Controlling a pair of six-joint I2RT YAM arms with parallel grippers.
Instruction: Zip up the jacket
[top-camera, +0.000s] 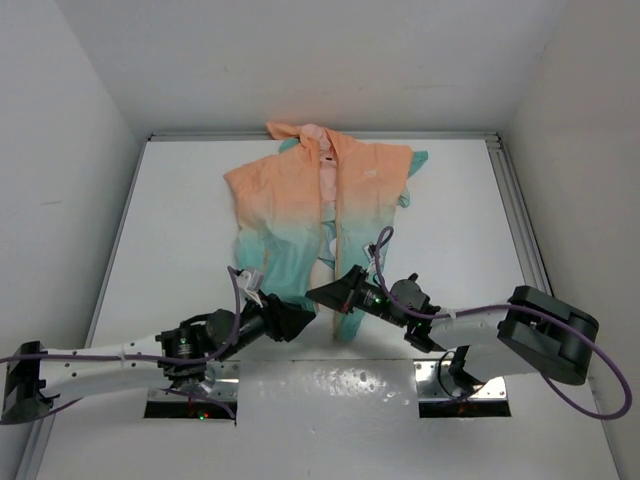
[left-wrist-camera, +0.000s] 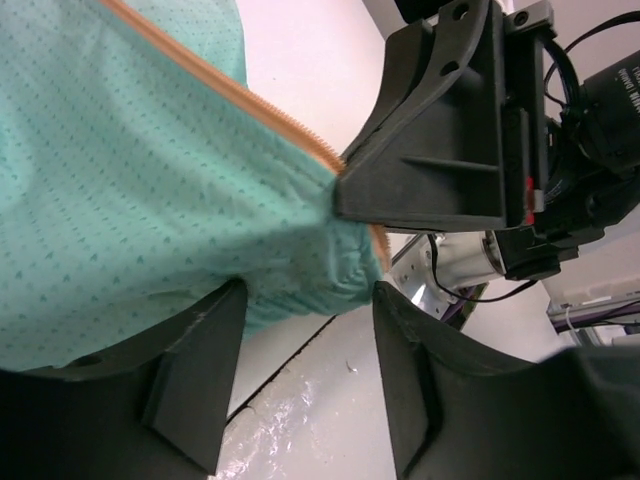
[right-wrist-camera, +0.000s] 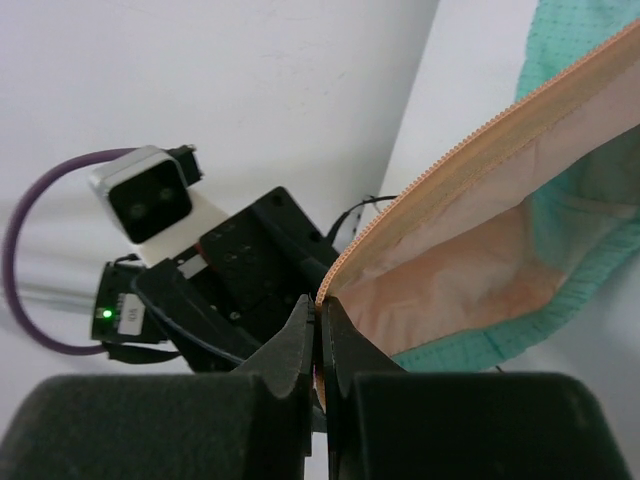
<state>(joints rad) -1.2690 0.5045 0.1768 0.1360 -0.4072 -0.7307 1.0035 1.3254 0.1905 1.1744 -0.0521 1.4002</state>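
The jacket (top-camera: 325, 215) lies open-fronted at the back middle of the table, peach above and teal below. My right gripper (top-camera: 320, 292) is shut on the bottom end of its orange zipper tape (right-wrist-camera: 440, 170) at the teal hem. In the right wrist view the jaws (right-wrist-camera: 320, 305) pinch the tape edge and the peach lining hangs to the right. My left gripper (top-camera: 306, 318) is open just left of it. In the left wrist view the teal hem (left-wrist-camera: 150, 200) bulges down between its spread fingers (left-wrist-camera: 195, 370), and the right gripper (left-wrist-camera: 440, 130) holds the zipper end just above.
White walls enclose the table on three sides. A metal rail (top-camera: 520, 220) runs along the table's right edge. The arm base plates (top-camera: 190, 395) sit at the near edge. Purple cables (top-camera: 235, 290) loop beside both wrists.
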